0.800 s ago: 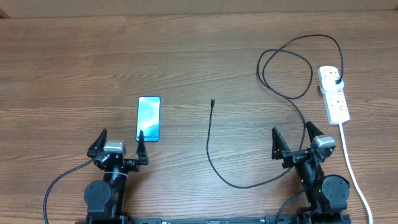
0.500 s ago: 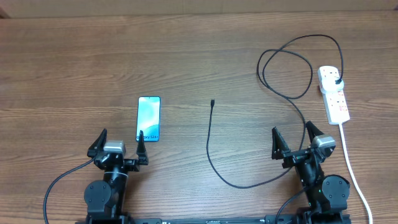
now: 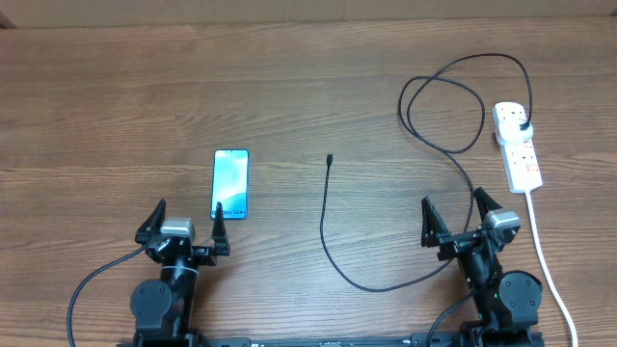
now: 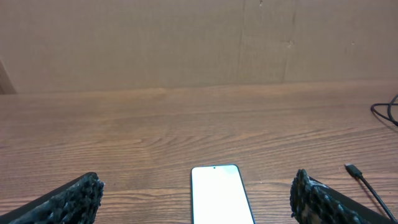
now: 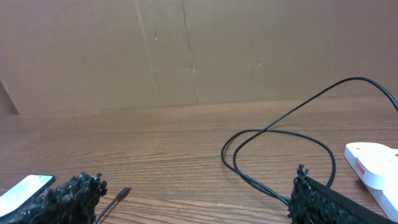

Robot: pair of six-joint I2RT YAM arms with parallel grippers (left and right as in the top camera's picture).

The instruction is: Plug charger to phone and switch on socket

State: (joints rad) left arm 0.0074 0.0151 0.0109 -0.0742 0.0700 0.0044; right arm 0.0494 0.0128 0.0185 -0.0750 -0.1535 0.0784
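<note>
With left hand and right hand both open and empty, you had yet to grasp the charger for the phone.

The phone lay screen-up just ahead of the left gripper and its jaws. The black charger was plugged into the white socket, beyond the jaws of the right gripper. Its tip lay loose between both.

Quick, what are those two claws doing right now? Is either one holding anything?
The left gripper is open, holding nothing.
The right gripper is open, holding nothing.
</note>
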